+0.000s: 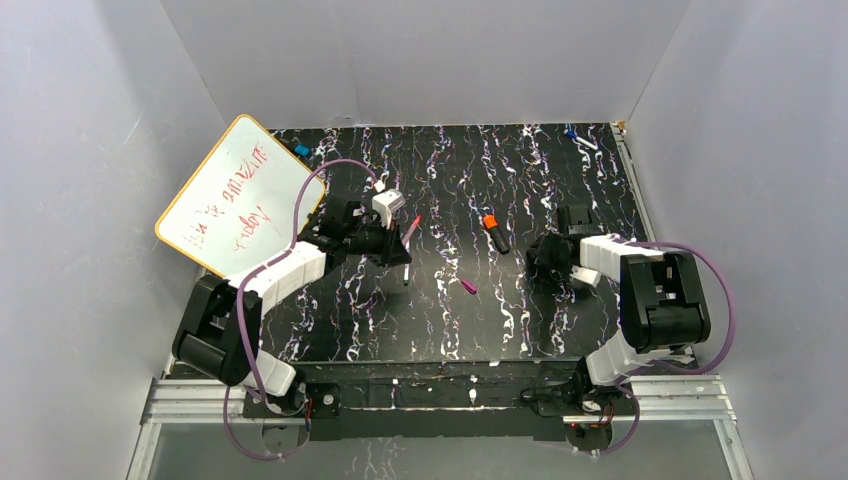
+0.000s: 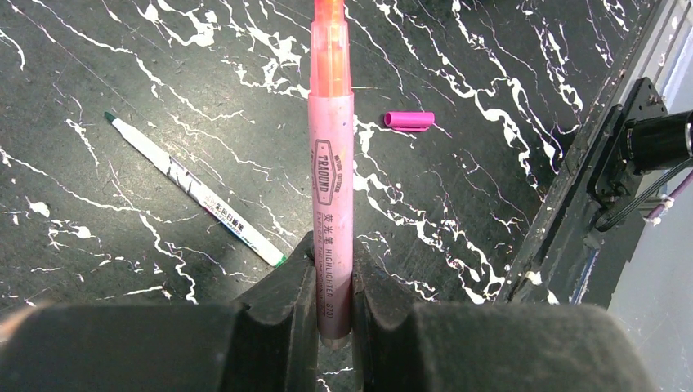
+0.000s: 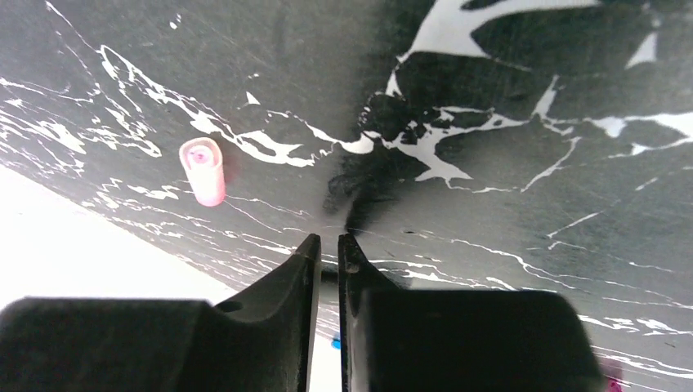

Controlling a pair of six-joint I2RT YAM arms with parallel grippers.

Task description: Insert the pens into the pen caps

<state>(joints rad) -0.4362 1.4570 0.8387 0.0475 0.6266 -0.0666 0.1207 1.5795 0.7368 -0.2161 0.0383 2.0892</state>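
Left gripper [image 2: 333, 255] clamps pink pen [image 2: 331, 163] near its tail; magenta cap [image 2: 409, 120] lies beyond the fingertips, rightward. Pen judged light, rigid, slick (grip near tail end). Right gripper [image 3: 327, 249] nearly closed; contents indeterminate.

Three pens show: one pink pen [image 2: 331, 163], one whitish pen [image 2: 196, 192] with a green tip, one black pen [image 1: 495, 233] with an orange end. One magenta cap [image 1: 468, 287] is plain from above; the right wrist view shows one pink cap [image 3: 203, 170], not the same one. One whiteboard [image 1: 240, 195]. Two small blue things at the far edge: the left blue thing [image 1: 302, 150] and the right blue thing [image 1: 572, 132]. Two hands: the left hand [image 2: 333, 273], the right hand [image 3: 327, 249].
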